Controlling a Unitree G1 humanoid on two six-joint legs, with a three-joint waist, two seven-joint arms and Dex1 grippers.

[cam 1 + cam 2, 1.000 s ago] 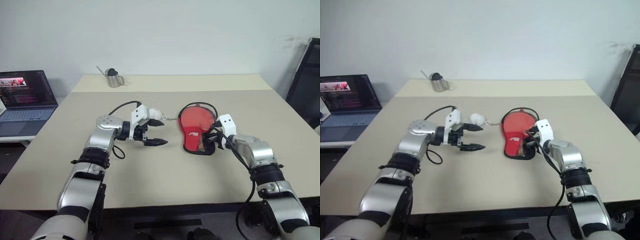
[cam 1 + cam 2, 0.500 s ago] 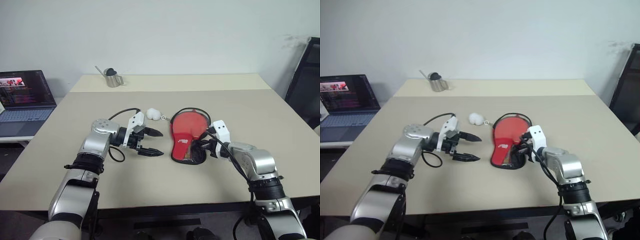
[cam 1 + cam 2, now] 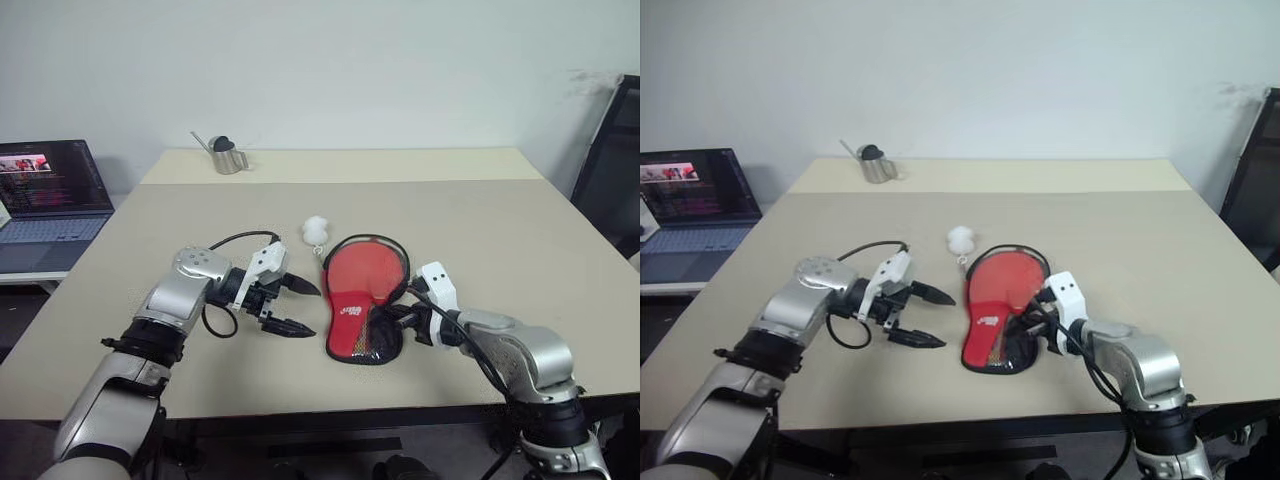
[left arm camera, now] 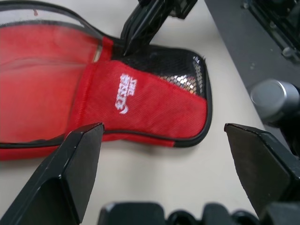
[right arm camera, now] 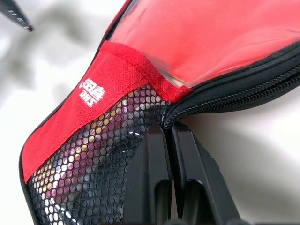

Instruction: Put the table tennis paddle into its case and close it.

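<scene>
I stood at a broad beige table (image 3: 500, 230), with an open laptop (image 3: 45, 190) on a lower desk off to my left and a dark chair (image 3: 612, 160) past the table's right edge. The case (image 3: 358, 300) lay flat near the front of the table, between my two arms, its red face up with the white logo (image 4: 125, 93) and the black mesh pocket (image 5: 89, 154) at the narrow end nearest me. Its round end pointed away from me, edged all round by the black zip (image 5: 243, 89). I could not tell whether the table tennis paddle was inside; a red, glossy surface showed behind the clear window of the round part.

My right gripper (image 3: 398, 318) was at the case's narrow end on its right edge, its two black fingers (image 5: 157, 178) pressed together, their tips right against the zip edging where the mesh meets it. I could not tell whether a zip pull was caught between them.

My left gripper (image 3: 292, 306) hovered just left of the case, apart from it, fingers spread wide and pointing towards it.

A small metal watering can (image 3: 226, 155) stood at the far left of the table. A white fluffy pom-pom (image 3: 315, 229) lay just beyond the case's round end.
</scene>
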